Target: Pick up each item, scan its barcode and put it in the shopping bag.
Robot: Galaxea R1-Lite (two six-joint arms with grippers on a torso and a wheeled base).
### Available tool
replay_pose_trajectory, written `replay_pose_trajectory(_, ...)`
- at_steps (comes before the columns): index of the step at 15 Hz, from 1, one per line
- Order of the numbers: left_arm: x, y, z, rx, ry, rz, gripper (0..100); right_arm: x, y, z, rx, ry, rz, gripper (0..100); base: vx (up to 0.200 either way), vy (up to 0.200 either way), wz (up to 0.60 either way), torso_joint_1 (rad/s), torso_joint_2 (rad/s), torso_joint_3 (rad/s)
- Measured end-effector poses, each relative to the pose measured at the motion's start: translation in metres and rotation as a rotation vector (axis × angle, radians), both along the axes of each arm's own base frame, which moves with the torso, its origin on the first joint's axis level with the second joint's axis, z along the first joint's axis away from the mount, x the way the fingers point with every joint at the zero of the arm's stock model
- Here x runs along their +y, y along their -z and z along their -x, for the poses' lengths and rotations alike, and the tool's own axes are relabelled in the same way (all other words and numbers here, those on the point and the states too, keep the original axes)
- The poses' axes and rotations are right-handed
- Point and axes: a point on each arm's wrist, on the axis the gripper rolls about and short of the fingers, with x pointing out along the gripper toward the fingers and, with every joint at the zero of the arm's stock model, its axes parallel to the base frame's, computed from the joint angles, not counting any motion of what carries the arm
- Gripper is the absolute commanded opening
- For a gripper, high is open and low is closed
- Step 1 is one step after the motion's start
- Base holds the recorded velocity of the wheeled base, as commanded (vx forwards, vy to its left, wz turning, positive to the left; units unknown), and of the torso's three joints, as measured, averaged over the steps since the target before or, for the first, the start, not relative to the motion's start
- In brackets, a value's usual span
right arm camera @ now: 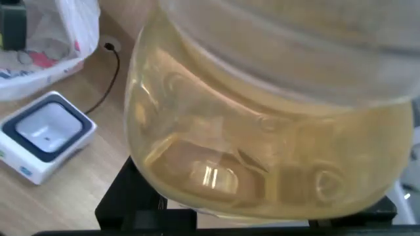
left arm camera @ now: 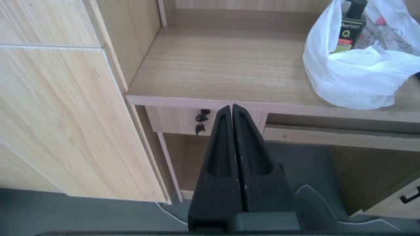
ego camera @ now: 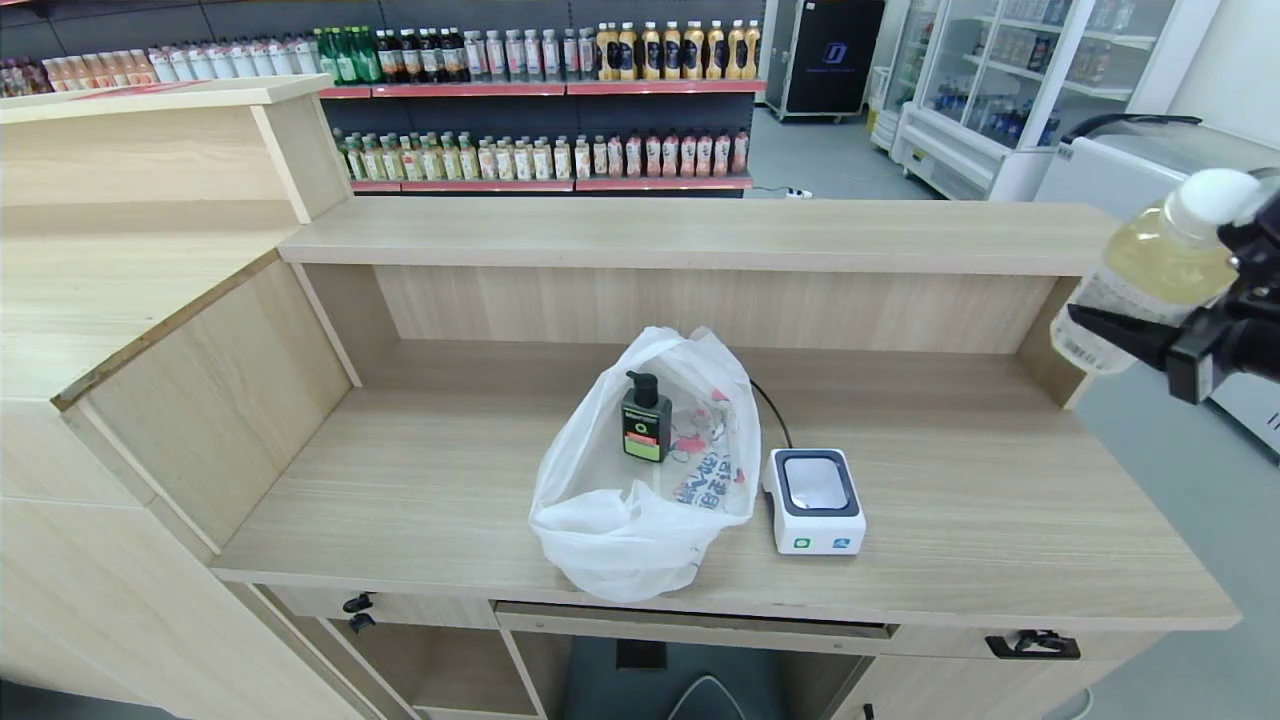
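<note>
Drink bottle (ego camera: 1185,245) pinched in the right hand (ego camera: 1150,270), raised by the counter's (ego camera: 1000,500) right end.
Left hand (left arm camera: 231,110) pressed together below the counter edge; shopping bag (ego camera: 620,530) with pump bottle (ego camera: 646,425) sits beside the scanner (ego camera: 815,498).

A light wooden table (ego camera: 1000,500) is carrying two things, both sitting near its middle. A white plastic shopping bag (ego camera: 610,520) is standing open, slightly left of centre, and slumping toward the near edge. A small white scanner (ego camera: 815,500), its dark window facing up, is lying just beside the bag on its right. A thin black cable (ego camera: 775,410) is running from the scanner's far side and curving away behind the bag. A raised ledge (ego camera: 700,235) is spanning the table's far side.
</note>
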Motion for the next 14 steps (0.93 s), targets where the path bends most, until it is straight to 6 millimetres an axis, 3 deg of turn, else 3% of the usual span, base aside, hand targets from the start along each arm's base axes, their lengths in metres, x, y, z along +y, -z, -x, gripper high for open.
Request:
replay_pose_trajectory(2, 0.000, 0.000, 0.000, 0.000, 0.000, 0.000, 0, -0.021, 0.019, 0.002, -0.019, -0.061, 0.124, 0, 0.000, 0.000, 0.00, 0.000, 0.00, 0.000)
replay_pose_trajectory(6, 0.000, 0.000, 0.000, 0.000, 0.000, 0.000, 0, -0.049, 0.036, 0.007, 0.042, 0.011, 0.261, 0, 0.000, 0.000, 0.00, 0.000, 0.00, 0.000)
replay_pose_trajectory(11, 0.000, 0.000, 0.000, 0.001, 0.000, 0.000, 0, -0.047, 0.036, 0.005, 0.023, -0.025, 0.335, 0, 0.000, 0.000, 0.60, 0.002, 0.00, 0.003)
replay_pose_trajectory(14, 0.000, 0.000, 0.000, 0.000, 0.000, 0.000, 0, -0.031, 0.045, -0.006, 0.021, -0.207, 0.331, 0, 0.000, 0.000, 0.20, -0.001, 0.00, 0.001)
